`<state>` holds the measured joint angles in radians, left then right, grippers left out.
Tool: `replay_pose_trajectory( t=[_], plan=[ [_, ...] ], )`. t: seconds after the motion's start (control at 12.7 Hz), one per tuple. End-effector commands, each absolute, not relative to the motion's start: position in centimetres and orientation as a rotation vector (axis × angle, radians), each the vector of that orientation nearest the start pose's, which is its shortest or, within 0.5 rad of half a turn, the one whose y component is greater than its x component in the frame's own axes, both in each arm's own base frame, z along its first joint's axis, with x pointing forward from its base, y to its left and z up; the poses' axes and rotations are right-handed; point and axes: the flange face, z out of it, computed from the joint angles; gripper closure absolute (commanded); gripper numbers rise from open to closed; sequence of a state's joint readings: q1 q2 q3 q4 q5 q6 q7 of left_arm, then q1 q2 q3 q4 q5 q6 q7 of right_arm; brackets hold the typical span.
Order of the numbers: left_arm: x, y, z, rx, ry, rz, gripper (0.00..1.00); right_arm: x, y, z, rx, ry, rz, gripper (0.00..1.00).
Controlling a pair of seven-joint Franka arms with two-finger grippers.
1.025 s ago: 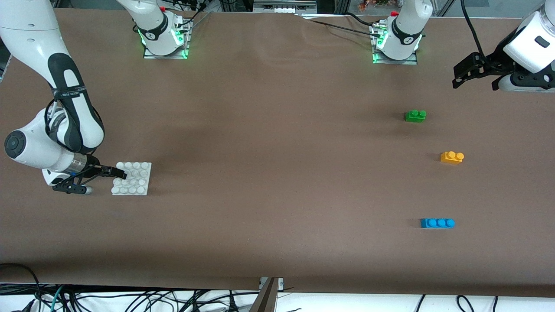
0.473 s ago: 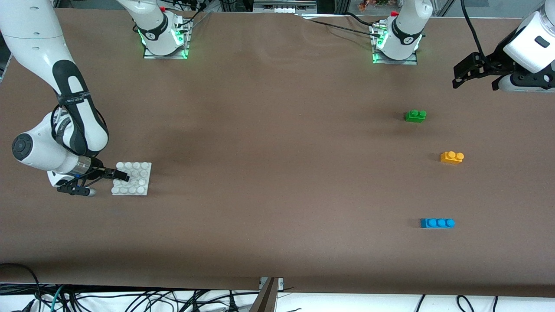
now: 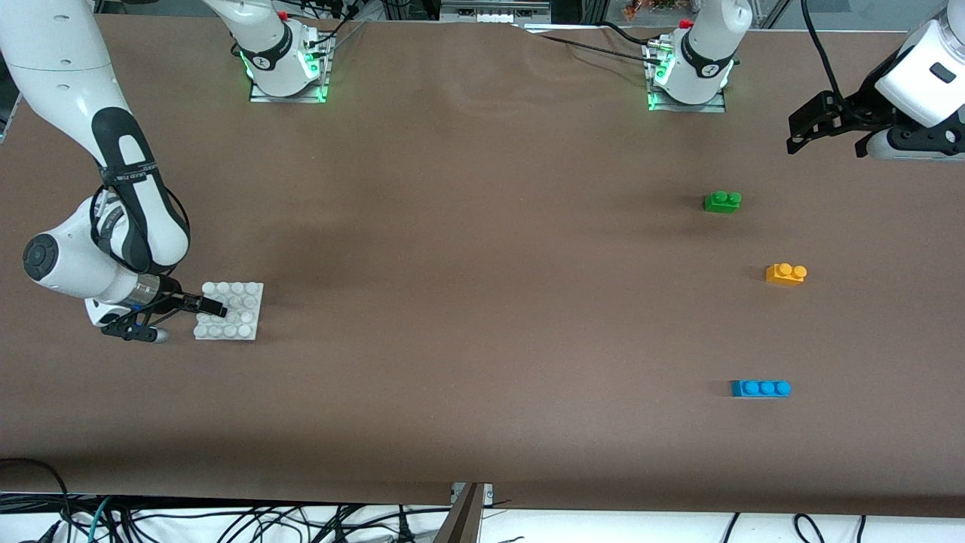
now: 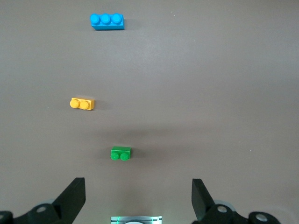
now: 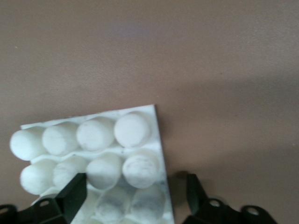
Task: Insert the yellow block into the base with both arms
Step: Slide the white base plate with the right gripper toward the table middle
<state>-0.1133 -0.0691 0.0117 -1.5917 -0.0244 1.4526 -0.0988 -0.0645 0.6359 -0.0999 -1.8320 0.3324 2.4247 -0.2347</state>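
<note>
The white studded base lies flat on the table at the right arm's end. My right gripper is low at its edge and open. In the right wrist view, the gripper has one finger over the studs of the base and the other finger off its edge over the table. The yellow block lies on the table at the left arm's end and also shows in the left wrist view. My left gripper hangs open and empty in the air, waiting.
A green two-stud brick lies farther from the front camera than the yellow block, and a blue three-stud brick lies nearer. Both show in the left wrist view, green and blue. Brown cloth covers the table.
My right arm's wrist has shifted a little toward the base and settled. The base, the bricks and the left arm have not moved.
</note>
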Motion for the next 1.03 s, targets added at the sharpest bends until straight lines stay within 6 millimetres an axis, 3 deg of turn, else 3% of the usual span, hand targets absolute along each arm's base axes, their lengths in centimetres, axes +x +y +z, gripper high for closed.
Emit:
replay_pose_trajectory(
  t=[0.0, 0.24, 0.39, 0.95],
  plan=[
    [51.8, -5.6, 64.7, -3.171, 0.006, 0.120, 0.00, 63.5, -10.4, 17.5, -2.960, 0.239, 0.010, 0.21],
    [51.8, -5.6, 64.8, -3.171, 0.006, 0.117, 0.00, 63.7, -10.4, 17.7, -2.953, 0.226, 0.029, 0.34],
    [51.8, -5.6, 64.8, -3.169, 0.003, 0.117, 0.00, 63.6, -10.2, 17.4, -2.952, 0.222, 0.037, 0.37],
    [51.7, -5.9, 64.8, -3.170, 0.006, 0.115, 0.00, 64.5, -6.8, 17.4, -2.919, 0.193, 0.055, 0.38]
  ],
)
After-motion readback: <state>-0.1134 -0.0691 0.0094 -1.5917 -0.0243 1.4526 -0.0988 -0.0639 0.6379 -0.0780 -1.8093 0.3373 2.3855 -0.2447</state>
